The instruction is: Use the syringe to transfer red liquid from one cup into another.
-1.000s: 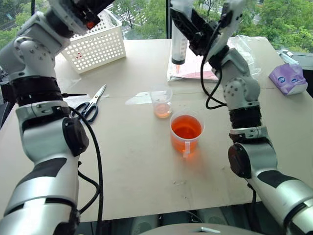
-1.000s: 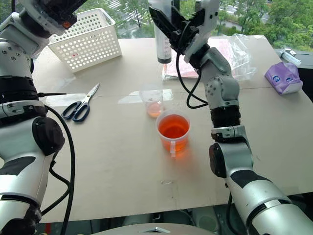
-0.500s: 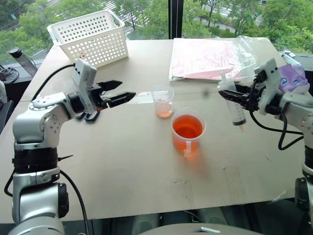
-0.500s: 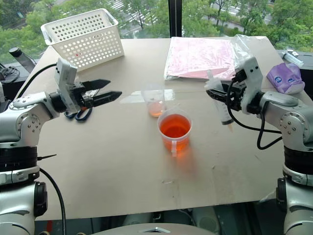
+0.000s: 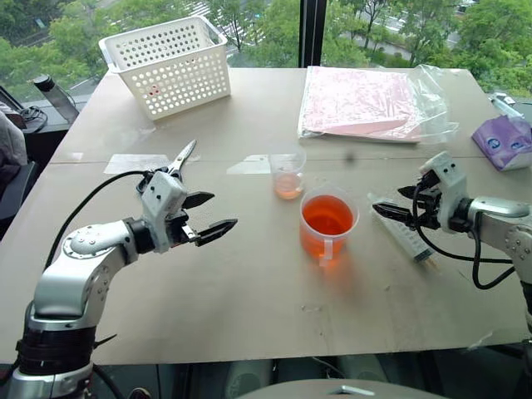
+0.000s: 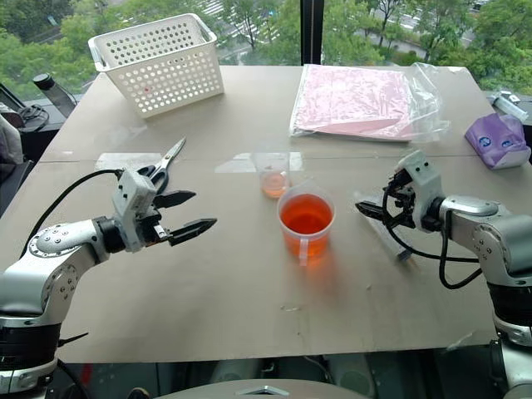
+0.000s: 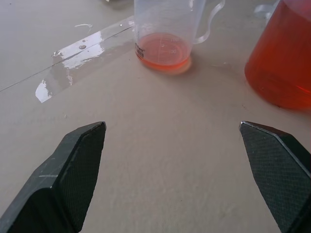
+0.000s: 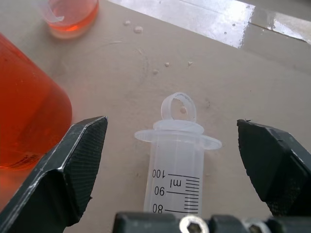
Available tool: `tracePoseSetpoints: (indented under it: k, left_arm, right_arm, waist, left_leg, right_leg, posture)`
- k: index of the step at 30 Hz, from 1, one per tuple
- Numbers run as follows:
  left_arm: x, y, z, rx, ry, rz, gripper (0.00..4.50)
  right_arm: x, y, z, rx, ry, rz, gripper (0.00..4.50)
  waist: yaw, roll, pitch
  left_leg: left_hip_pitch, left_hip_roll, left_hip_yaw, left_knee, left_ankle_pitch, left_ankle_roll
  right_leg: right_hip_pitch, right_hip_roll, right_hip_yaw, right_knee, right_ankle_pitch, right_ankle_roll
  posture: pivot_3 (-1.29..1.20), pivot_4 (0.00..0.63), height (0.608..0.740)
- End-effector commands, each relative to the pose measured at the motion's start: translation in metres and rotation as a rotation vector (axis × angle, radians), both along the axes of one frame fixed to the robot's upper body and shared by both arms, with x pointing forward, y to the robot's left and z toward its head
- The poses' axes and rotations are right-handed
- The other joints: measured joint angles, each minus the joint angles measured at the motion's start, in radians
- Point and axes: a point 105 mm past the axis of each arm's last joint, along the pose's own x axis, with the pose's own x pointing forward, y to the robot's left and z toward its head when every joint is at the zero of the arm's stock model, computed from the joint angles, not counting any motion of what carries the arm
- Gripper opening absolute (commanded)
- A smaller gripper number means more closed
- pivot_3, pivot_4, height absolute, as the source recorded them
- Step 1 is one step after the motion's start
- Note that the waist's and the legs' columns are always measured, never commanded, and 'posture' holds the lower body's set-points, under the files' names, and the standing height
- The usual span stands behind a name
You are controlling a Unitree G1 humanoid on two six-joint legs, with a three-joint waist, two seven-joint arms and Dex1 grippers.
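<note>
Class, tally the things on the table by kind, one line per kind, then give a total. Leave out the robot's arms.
Clear cups with red liquid: 2 (larger cup, smaller cup)
Syringe: 1
Scissors: 1
White basket: 1
Plastic bag with pink sheets: 1
Purple tissue pack: 1
Total: 7

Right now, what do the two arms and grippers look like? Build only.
Both arms have silver-grey shells with black joint bands and loose black cables. The left gripper and right gripper each have a white wrist block and two black tapered fingers with fine cross-hatched pads. No markings are readable on them.
</note>
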Motion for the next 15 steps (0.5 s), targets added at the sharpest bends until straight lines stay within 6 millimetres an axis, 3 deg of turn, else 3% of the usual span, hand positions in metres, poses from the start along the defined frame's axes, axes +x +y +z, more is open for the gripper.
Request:
tracePoseSetpoints:
  k: [1, 6, 10, 12, 15]
  left_arm:
    - [-0.009, -0.008, -0.001, 0.004, -0.019, 0.024, 4.50]
    - [-0.033, -0.018, -0.027, -0.026, 0.047, 0.034, 4.50]
    - [-0.043, -0.018, -0.048, -0.005, 0.081, 0.021, 4.50]
    - [-0.040, -0.020, -0.047, -0.014, 0.071, 0.032, 4.50]
    - [-0.038, -0.022, -0.041, -0.023, 0.051, 0.011, 4.50]
  right_arm:
    - [-0.022, -0.025, 0.023, 0.099, -0.167, -0.030, 4.46]
    - [-0.068, -0.064, -0.011, 0.063, -0.207, -0.031, 4.46]
    - [-0.080, -0.080, -0.035, 0.009, -0.207, -0.039, 4.46]
    - [-0.085, -0.082, -0.043, 0.029, -0.204, -0.008, 4.46]
    - [-0.089, -0.086, -0.049, 0.053, -0.189, 0.007, 4.46]
  waist:
    - [0.003, 0.000, 0.000]
    - [0.015, 0.001, -0.001]
    - [0.001, 0.002, -0.001]
    - [-0.001, 0.003, 0.000]
    - [-0.001, 0.004, 0.000]
  left_leg:
    - [0.000, 0.000, 0.000, 0.000, 0.000, 0.000]
    - [0.001, 0.000, 0.000, -0.001, -0.002, 0.002]
    - [0.012, 0.000, 0.000, 0.000, -0.004, 0.007]
    - [0.032, 0.000, 0.000, -0.004, -0.005, 0.007]
    - [0.036, 0.000, 0.000, -0.005, -0.005, 0.007]
  right_leg:
    - [0.000, 0.000, 0.000, 0.000, 0.000, 0.000]
    - [0.004, 0.000, 0.000, -0.005, 0.000, 0.000]
    - [0.013, 0.000, 0.000, -0.001, 0.000, 0.000]
    - [0.032, 0.000, 0.001, -0.004, -0.001, -0.001]
    - [0.035, -0.001, 0.001, -0.005, -0.001, -0.002]
  posture:
    - [0.00, 0.150, 0.740]
    - [0.00, 0.150, 0.740]
    - [0.00, 0.150, 0.740]
    - [0.00, 0.150, 0.740]
    - [0.00, 0.150, 0.740]
